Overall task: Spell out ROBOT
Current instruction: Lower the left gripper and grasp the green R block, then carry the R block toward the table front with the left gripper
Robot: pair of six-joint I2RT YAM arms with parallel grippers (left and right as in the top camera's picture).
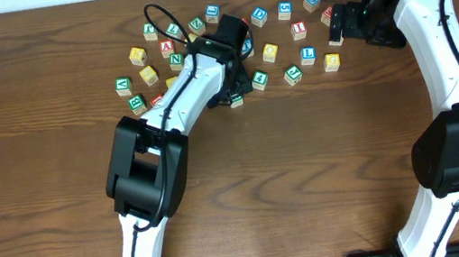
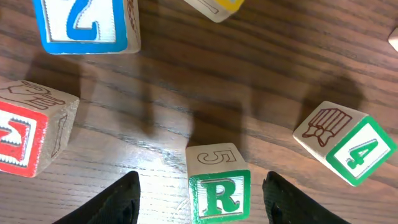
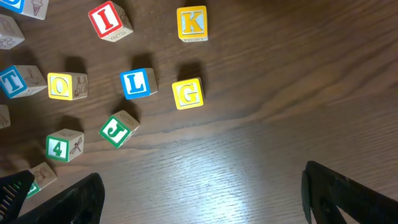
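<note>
Straddling the R cube (image 2: 219,194) on the surface (image 2: 249,93), the left gripper (image 2: 200,205) is pictured spread clear of it, while the right gripper (image 3: 200,196) is seen spread wide.

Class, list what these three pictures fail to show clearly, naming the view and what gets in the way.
Overhead: the left arm covers some blocks; most letters are too small to read.
Left wrist: the blue-edged block is cut by the top edge, the red-edged block by the left edge; neither character is certain.
Right wrist: the pincer finger half hides a corner block at bottom left.
</note>
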